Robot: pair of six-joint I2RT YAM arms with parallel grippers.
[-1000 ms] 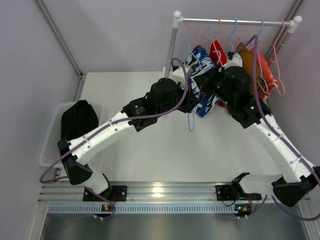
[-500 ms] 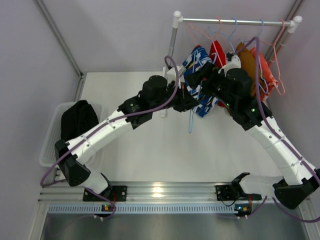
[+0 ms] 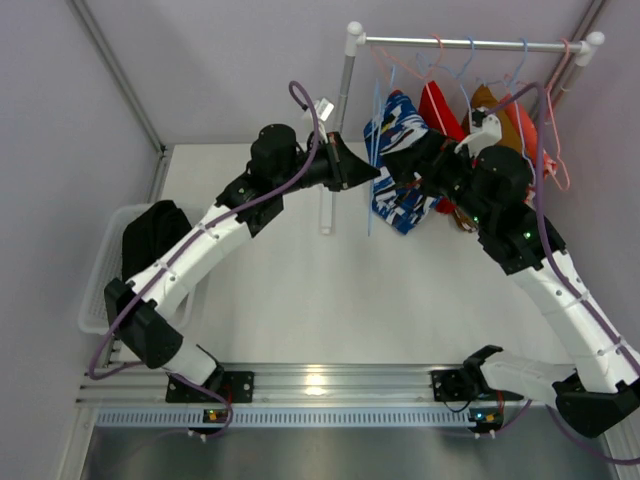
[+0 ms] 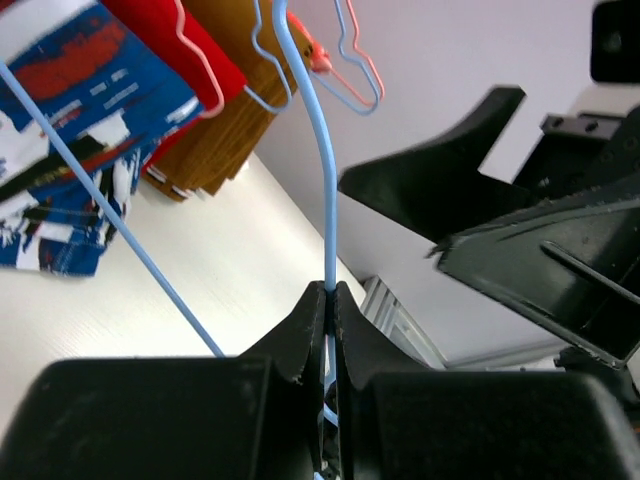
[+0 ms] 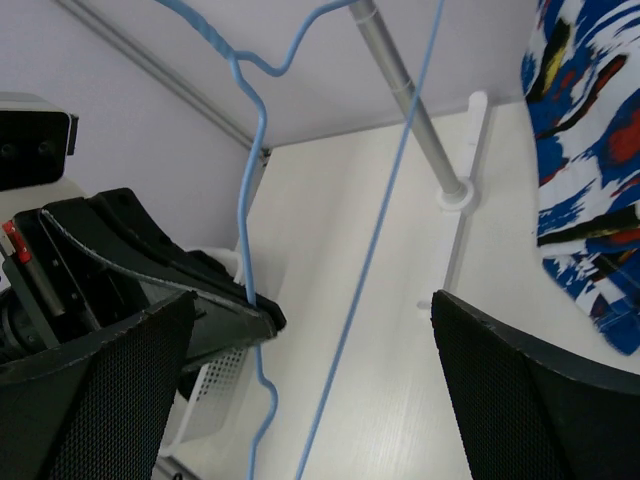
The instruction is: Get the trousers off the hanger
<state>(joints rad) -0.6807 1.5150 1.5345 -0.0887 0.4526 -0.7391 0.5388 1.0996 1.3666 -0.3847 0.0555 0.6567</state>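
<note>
My left gripper is shut on the thin wire of a light blue hanger, which carries no cloth. The blue patterned trousers sit just right of that hanger. Beside them my right gripper stands wide open with nothing between its fingers. These trousers hang from the rail, clear of the table. Red trousers, brown trousers and orange-red trousers hang on the rail. Black trousers lie in the basket.
The clothes rack's rail and its left post stand at the back right, with the post's foot on the white table. A white basket sits at the table's left edge. Walls close in on the left and the back.
My right gripper has opened and let go of the blue hanger. My left arm has swung left and back with the blue hanger, pulling it clear of the cloth.
</note>
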